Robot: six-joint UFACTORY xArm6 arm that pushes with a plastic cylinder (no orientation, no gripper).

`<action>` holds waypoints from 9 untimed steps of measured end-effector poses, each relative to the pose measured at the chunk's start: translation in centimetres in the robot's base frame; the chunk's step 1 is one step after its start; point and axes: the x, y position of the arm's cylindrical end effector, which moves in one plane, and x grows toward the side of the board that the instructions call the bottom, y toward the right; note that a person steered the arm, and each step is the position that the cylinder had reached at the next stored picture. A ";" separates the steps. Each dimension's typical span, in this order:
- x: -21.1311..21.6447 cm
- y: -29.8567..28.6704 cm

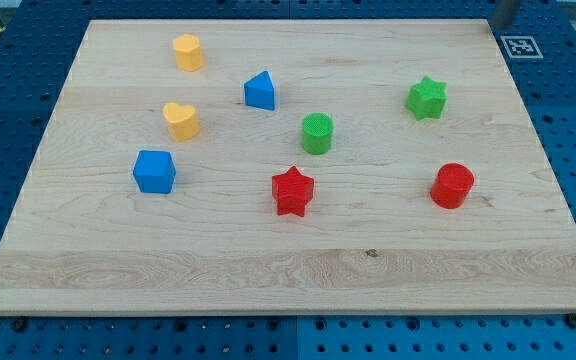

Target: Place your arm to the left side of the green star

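Note:
The green star point(427, 98) lies on the wooden board point(288, 265) at the upper right. A dark grey rod end shows at the view's top edge by the board's top right corner; my tip point(503, 24) is there, above and to the right of the green star and well apart from it. It touches no block.
Other blocks on the board: a green cylinder point(317, 133), a red star point(292, 191), a red cylinder point(452, 186), a blue triangular block point(260, 91), a blue cube point(155, 171), a yellow heart point(181, 121) and a yellow block point(188, 52). A tag marker point(521, 46) lies off the board's top right.

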 end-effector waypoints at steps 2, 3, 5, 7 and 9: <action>2.9 -6.3; 3.4 -7.7; 3.4 -16.4; 10.3 -19.2; 15.9 -18.0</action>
